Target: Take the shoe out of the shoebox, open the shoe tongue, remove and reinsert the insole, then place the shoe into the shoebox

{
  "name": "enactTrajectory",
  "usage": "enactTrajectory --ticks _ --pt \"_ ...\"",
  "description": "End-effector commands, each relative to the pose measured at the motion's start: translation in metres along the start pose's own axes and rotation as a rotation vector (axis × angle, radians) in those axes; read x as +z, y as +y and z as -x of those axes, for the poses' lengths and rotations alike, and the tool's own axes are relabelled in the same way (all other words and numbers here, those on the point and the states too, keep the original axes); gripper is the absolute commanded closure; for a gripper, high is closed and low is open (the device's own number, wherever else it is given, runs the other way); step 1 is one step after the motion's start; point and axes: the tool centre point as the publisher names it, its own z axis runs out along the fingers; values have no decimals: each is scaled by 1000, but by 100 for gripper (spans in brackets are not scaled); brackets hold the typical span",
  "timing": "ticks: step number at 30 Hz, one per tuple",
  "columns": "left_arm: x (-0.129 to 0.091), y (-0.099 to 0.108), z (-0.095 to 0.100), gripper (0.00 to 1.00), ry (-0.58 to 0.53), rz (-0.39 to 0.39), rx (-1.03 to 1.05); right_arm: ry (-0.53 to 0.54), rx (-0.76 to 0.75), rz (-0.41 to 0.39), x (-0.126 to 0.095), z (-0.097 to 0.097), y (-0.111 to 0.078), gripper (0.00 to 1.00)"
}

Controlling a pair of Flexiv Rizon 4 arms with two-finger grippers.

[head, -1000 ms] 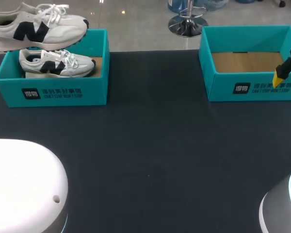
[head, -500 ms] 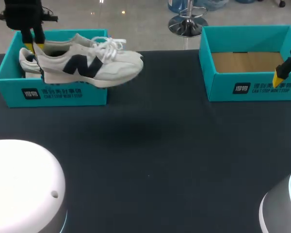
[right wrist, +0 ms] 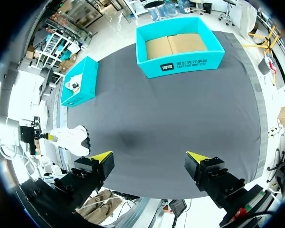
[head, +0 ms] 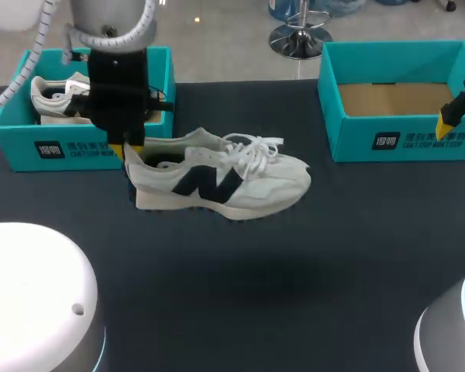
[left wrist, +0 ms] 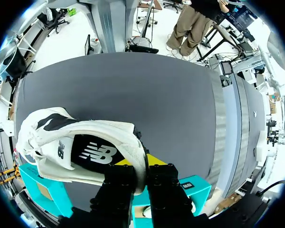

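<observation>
Two tools: left tool (left wrist: 140, 162) clamps the shoe (head: 225, 182) by its heel, right tool (right wrist: 148, 156) gapes wide (nothing held).

Left claw (head: 132, 155) down, clamped on shoe (head: 232, 182) heel; right claw (right wrist: 149, 159) spread wide.

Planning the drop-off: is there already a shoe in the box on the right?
No, that box shows only a bare cardboard floor inside.

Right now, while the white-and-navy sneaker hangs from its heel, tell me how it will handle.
The white-and-navy sneaker sits level though the left gripper pinches only its heel collar, so it is probably light with a fairly stiff sole. Its loose white laces look floppy and could snag.
</observation>
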Motion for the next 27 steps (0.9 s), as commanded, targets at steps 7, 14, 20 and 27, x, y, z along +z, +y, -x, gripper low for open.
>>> enactTrajectory --ticks 7,14,20,27 --pt "15 -18 13 100 29 104 -38 -3 0 -6 0 -1 3 0" --pt "15 -18 13 100 29 104 -38 -3 0 -6 0 -1 3 0" --pt "18 -18 16 100 25 110 -43 -3 0 -6 0 -1 3 0" --pt "76 -16 50 100 58 140 -97 -3 0 -6 0 -1 3 0"
